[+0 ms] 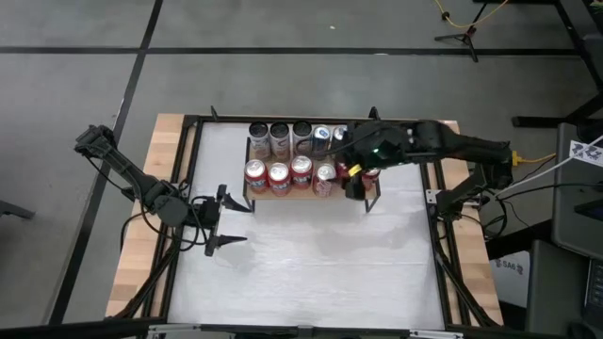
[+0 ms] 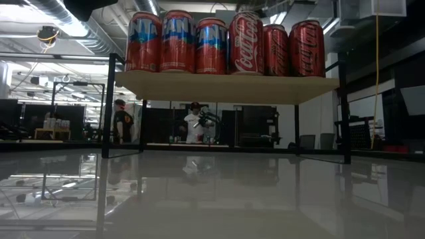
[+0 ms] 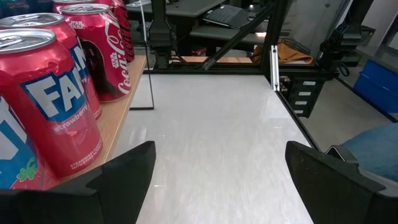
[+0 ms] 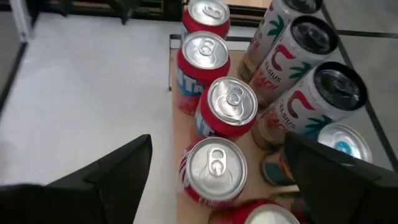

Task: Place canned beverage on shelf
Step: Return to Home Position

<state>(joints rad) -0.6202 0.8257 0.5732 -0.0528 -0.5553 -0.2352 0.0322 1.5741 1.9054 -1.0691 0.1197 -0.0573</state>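
The shelf (image 2: 226, 86), a light wood plank on thin black legs, stands at the table's far middle (image 1: 283, 194). Its near row holds several red cans (image 2: 246, 43), upright on their bases. Taller white cans (image 4: 298, 93) stand in the far row. My right gripper (image 1: 358, 181) hovers over the shelf's right end, open (image 4: 217, 142). The top of a red can (image 4: 267, 214) shows below, between its fingers and apart from them. My left gripper (image 1: 240, 224) is open (image 3: 221, 168) well above the table, just left of the shelf, touching nothing.
A black frame (image 1: 188, 169) runs around the white table top. The table top (image 1: 311, 264) between the shelf and the near edge is bare. In the low view, people (image 2: 194, 123) stand in the room beyond the table.
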